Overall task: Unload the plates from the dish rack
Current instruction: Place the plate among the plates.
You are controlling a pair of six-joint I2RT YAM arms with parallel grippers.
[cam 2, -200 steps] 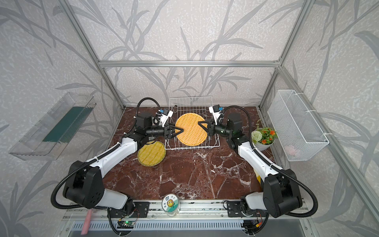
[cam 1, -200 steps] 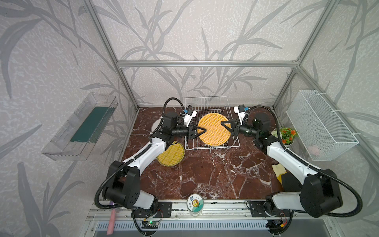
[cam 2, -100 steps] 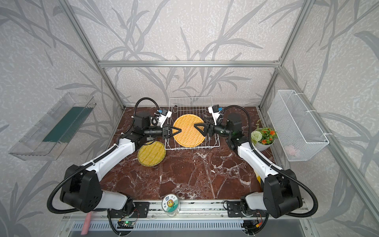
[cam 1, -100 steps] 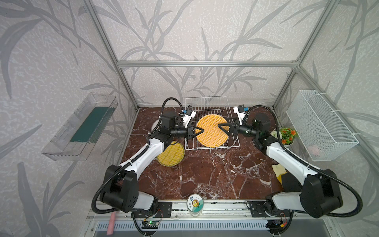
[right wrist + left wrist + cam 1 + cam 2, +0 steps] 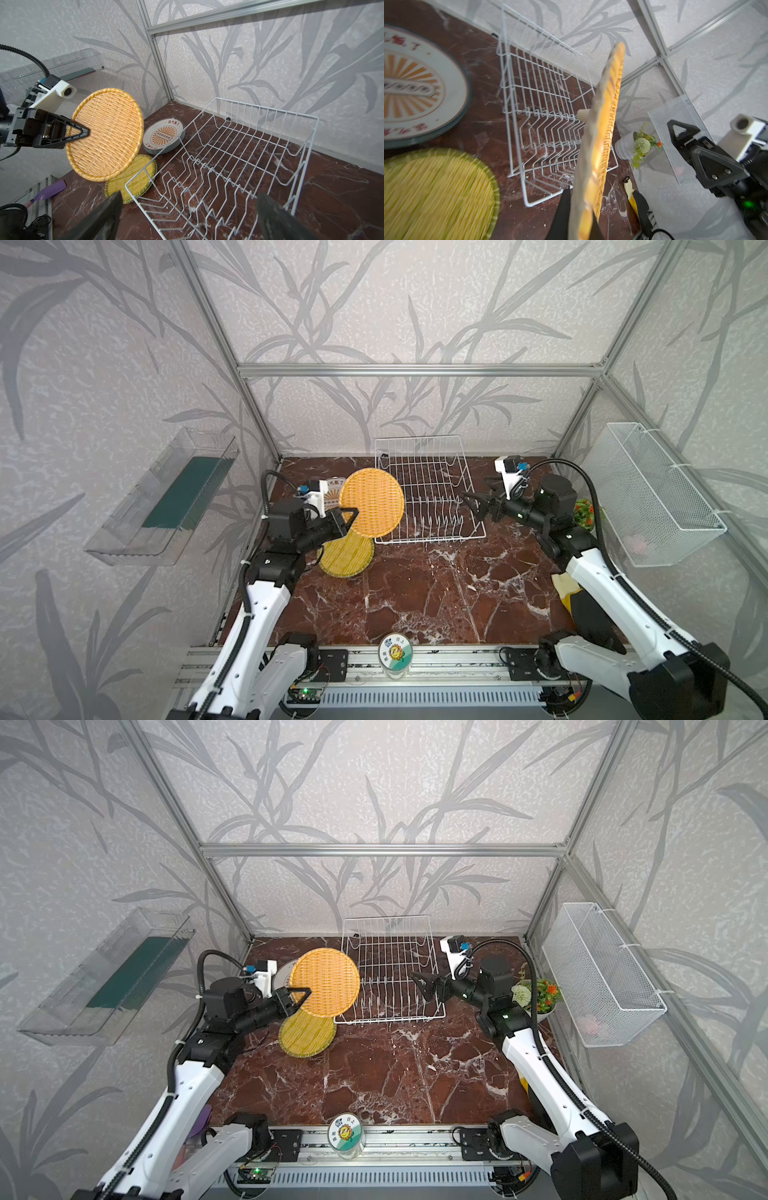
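Dark red marble tabletop, looks hard and slick, so anything dropped on it is gonna clatter. Main thing right now: the orange woven plate is up in the air. It's standing on edge and a bit tilted, just off the left side of the dish rack and above the yellow-green woven plates lying flat on the marble. The left gripper is clamped on its rim, pinching both faces.

My guess is it's light and fairly stiff, and the weave gives the grip something to bite, so slipping isn't my worry. Held at one rim point only, though, it could pivot in the jaws if swung fast. I'd take it by the raised rim, not further in on the flat weave. Probably not fragile either, unlike the ceramic plates with the sunburst print, stacked flat near the back left corner. Those I'd expect to be heavy, glazed and chippy.

The right gripper hangs wide open with nothing in it, at the rack's right side. Rack itself looks bare to me.

Room-wise it's a tight booth: aluminium frame, grey leaf wallpaper, a clear shelf on the left wall, a white mesh basket on the right wall, a little flower pot beside the right arm.
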